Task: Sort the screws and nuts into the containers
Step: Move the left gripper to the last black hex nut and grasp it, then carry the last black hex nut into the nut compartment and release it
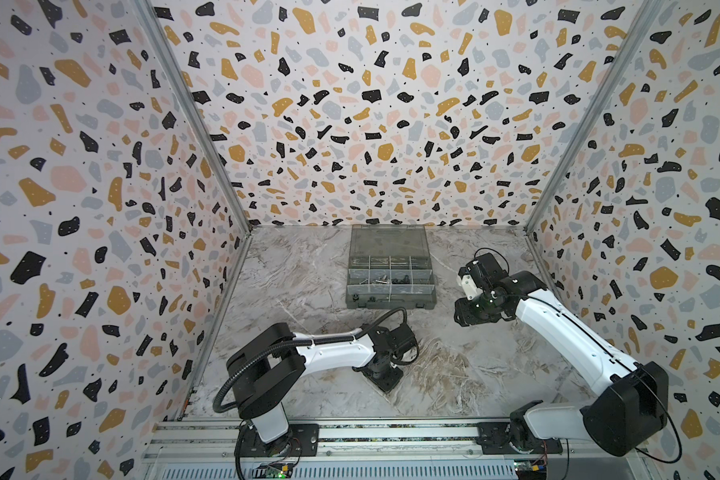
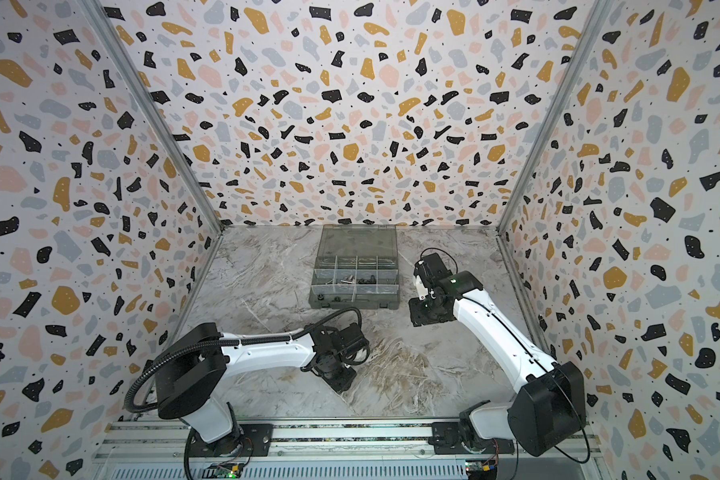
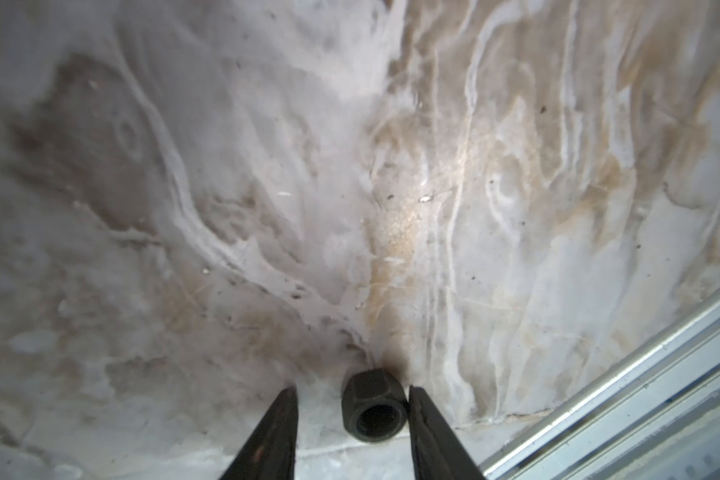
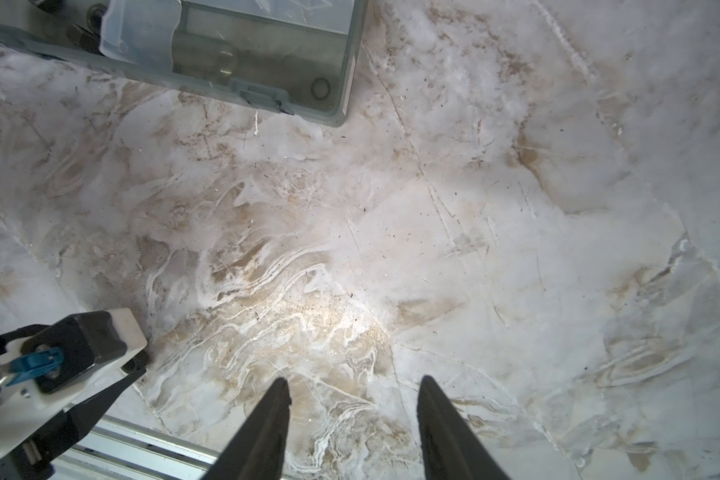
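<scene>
Smoky-grey plastic first: in both top views, locate the organiser box (image 1: pixel 391 291) at 12 o'clock on the marble-print desk (image 1: pixel 300 266), with its lid (image 1: pixel 385 241) folded back toward 12 o'clock for free access to the containers (image 1: pixel 391 276) from above. Note silver screws (image 1: pixel 377 281) and black nuts (image 1: pixel 400 280) already lodged in neighbouring middle-row cells, one kind per cell. Find the left tool (image 1: pixel 385 380) at 6 o'clock of the box, pointed down at the desk, fingertips hidden under the wrist here. Find the right tool (image 1: pixel 464 318) at 4 o'clock of the box, held above the desk, probably to leave the path to the box free.

Left wrist view: observe the loose nut (image 3: pixel 373 409) resting on the desk, bore turned toward the camera. Note the fingers (image 3: pixel 275 436) of the left tool spread to either side of it, one touching a flat, one just apart, not yet pinching. Judged purpose: straddling opposite flats for a firm grip without rolling.

Right wrist view: confirm the right tool spread, with nothing between its fingertips, above bare desk and near a corner of the box. Judged purpose: standing by, clear of the pick.
</scene>
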`<state>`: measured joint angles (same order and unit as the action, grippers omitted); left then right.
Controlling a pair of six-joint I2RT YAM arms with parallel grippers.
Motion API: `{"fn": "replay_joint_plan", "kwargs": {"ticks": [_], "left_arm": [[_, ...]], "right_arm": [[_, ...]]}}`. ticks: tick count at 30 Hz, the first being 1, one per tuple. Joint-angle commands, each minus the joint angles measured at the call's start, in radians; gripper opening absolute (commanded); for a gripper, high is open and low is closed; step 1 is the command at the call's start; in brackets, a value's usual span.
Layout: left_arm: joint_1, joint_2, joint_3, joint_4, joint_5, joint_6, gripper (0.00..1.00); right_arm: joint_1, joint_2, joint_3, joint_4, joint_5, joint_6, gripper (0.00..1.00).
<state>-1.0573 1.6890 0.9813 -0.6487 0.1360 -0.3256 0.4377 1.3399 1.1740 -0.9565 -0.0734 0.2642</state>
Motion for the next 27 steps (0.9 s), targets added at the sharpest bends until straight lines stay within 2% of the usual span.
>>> {"fn": "replay_joint_plan", "kwargs": {"ticks": [1, 7, 13, 18, 21, 27], "left_arm": [[-0.010, -0.011, -0.027, -0.003, 0.015, 0.004, 0.44], [-0.012, -0.012, -0.043, 0.022, 0.017, 0.001, 0.40], [-0.012, 0.001, -0.027, 0.012, 0.022, 0.019, 0.25], [-0.007, 0.002, 0.029, -0.064, -0.042, 0.057, 0.23], [0.041, -0.011, 0.074, -0.096, -0.066, 0.061, 0.23], [0.227, 0.004, 0.246, -0.168, -0.139, 0.110, 0.24]], "right_arm": [[0.004, -0.006, -0.007, -0.032, 0.017, 0.009, 0.52], [0.003, 0.019, 0.007, -0.033, 0.014, 0.007, 0.52], [0.004, 0.036, 0.027, -0.037, 0.017, 0.005, 0.52], [0.004, 0.038, 0.054, -0.041, 0.029, 0.008, 0.52], [0.004, 0.039, 0.073, -0.033, 0.032, 0.012, 0.52], [0.004, 0.047, 0.108, -0.005, 0.033, 0.020, 0.52]]}}
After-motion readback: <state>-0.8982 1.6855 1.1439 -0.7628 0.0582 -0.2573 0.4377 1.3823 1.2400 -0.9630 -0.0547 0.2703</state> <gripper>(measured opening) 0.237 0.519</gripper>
